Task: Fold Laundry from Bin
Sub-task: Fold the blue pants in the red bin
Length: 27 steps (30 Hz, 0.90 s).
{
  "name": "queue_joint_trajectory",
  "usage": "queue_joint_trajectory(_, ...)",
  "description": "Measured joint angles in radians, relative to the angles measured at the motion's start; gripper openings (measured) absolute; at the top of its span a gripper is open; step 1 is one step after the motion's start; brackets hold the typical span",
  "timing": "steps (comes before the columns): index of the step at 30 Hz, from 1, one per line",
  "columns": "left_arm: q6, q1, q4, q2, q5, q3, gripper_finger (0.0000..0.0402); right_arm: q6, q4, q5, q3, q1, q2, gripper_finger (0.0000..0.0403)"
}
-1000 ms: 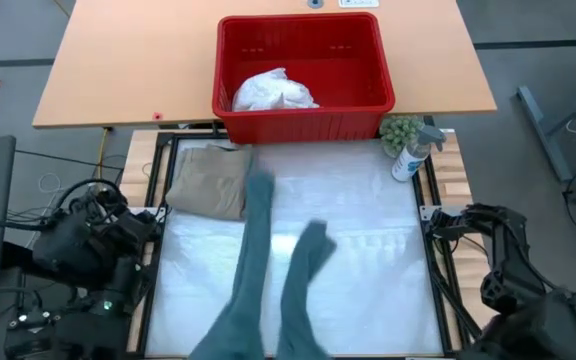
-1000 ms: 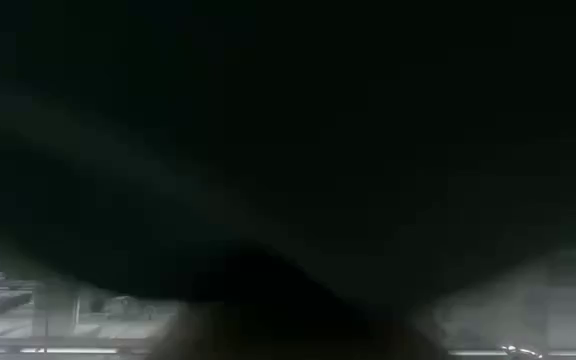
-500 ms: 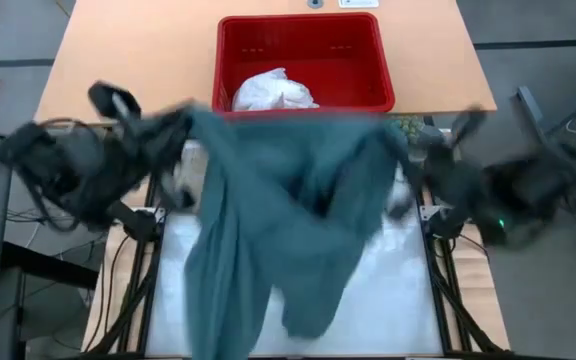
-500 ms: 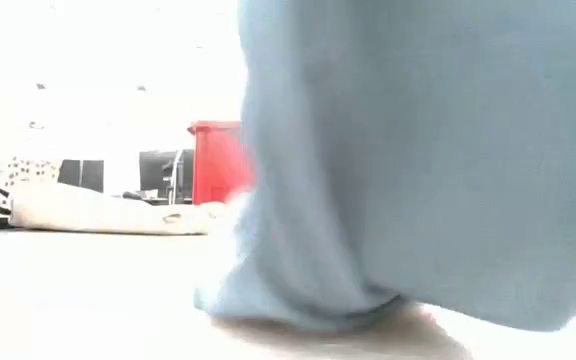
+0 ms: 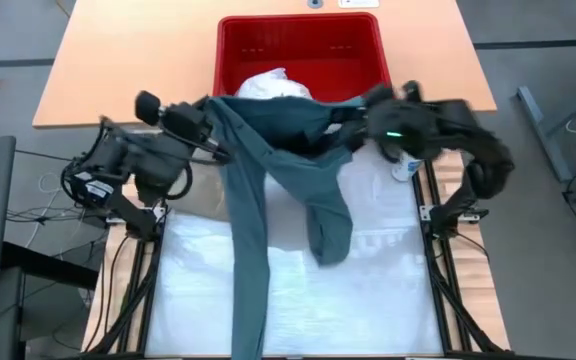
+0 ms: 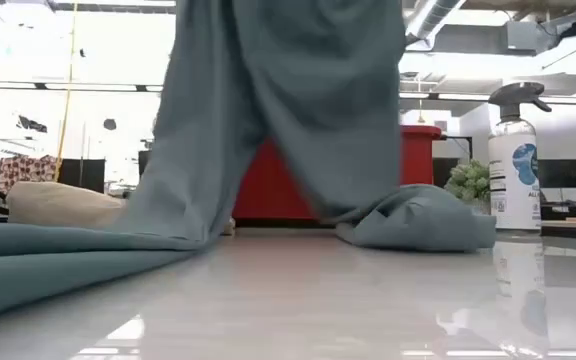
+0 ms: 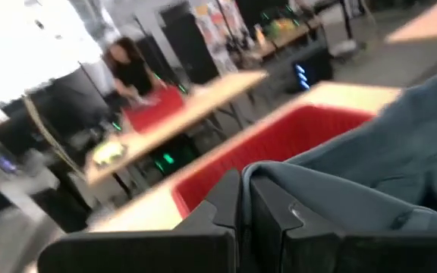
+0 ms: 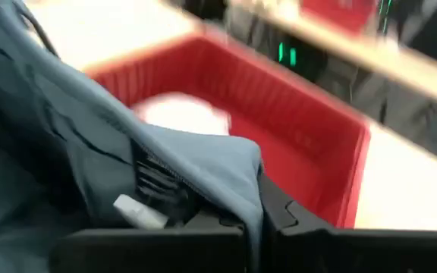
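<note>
The dark teal-green garment (image 5: 273, 150) hangs between my two grippers just in front of the red bin (image 5: 378, 60). My left gripper (image 5: 213, 128) is shut on its upper left part, my right gripper (image 5: 353, 112) on its upper right part. One long part (image 5: 248, 290) trails across the table toward the near edge. The other long part (image 5: 328, 235) ends in a heap on the table. A white garment (image 5: 273, 88) lies in the bin. The beige garment (image 6: 58, 204) lies on the table's far left, under my left arm. My left gripper pinches the teal garment's upper edge (image 7: 279, 186) between its two fingers, roughly level, coming from the table's left. The cloth drapes away from the fingers and sags toward the other gripper. My right gripper pinches the garment's upper edge (image 8: 230, 171) beside a sewn-in label (image 8: 139, 212), slanting down from the table's right. Cloth folds over the fingers and hides the contact. The garment hangs below, its lower ends on the table.
A spray bottle (image 6: 516, 160) and a small green plant (image 6: 468, 182) stand at the table's far right corner, next to the bin. The wooden table (image 5: 128, 60) bearing the bin lies beyond the white work surface (image 5: 388, 290).
Both grippers have swung from the table's near corners toward its far edge, lowering the garment's upper part a little over the table. They then drew in toward each other in front of the bin. The garment first spread wide, and now sags between them with its long parts still on the table.
</note>
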Motion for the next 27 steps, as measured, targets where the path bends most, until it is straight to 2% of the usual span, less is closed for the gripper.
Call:
queue_joint_trajectory(3,-0.390,0.065,-0.354,0.010,0.146,-0.001,0.0000,0.014,-0.071,-0.059,-0.001,-0.049,0.079,0.0023)
queue_joint_trajectory(4,-0.478,0.086,-0.404,0.011,0.179,-0.019,0.0000,0.008,-0.075,-0.083,-0.001,-0.057,0.103,0.0023)
queue_joint_trajectory(8,-0.481,0.144,-0.357,-0.035,0.312,-0.184,0.0000,-0.092,-0.029,-0.169,0.000,-0.081,0.215,0.0023)
queue_joint_trajectory(11,-0.557,0.183,-0.396,-0.069,0.336,-0.294,0.0000,-0.204,0.021,-0.182,-0.001,-0.097,0.309,0.0023)
queue_joint_trajectory(13,-0.548,0.208,-0.395,-0.100,0.358,-0.381,0.0000,-0.284,0.052,-0.182,-0.002,-0.109,0.357,0.0023)
queue_joint_trajectory(17,-0.539,0.270,-0.397,-0.158,0.367,-0.511,0.0000,-0.414,0.114,-0.181,-0.002,-0.146,0.414,0.0023)
queue_joint_trajectory(19,-0.567,0.310,-0.396,-0.190,0.405,-0.547,0.0000,-0.447,0.137,-0.180,-0.002,-0.164,0.429,0.0023)
queue_joint_trajectory(22,-0.633,0.348,-0.399,-0.231,0.586,-0.568,0.0000,-0.449,0.146,-0.183,-0.002,-0.163,0.422,0.0023)
queue_joint_trajectory(27,-0.665,0.323,-0.314,-0.272,0.932,-0.570,0.0000,-0.445,0.112,-0.282,-0.001,-0.109,0.333,0.0023)
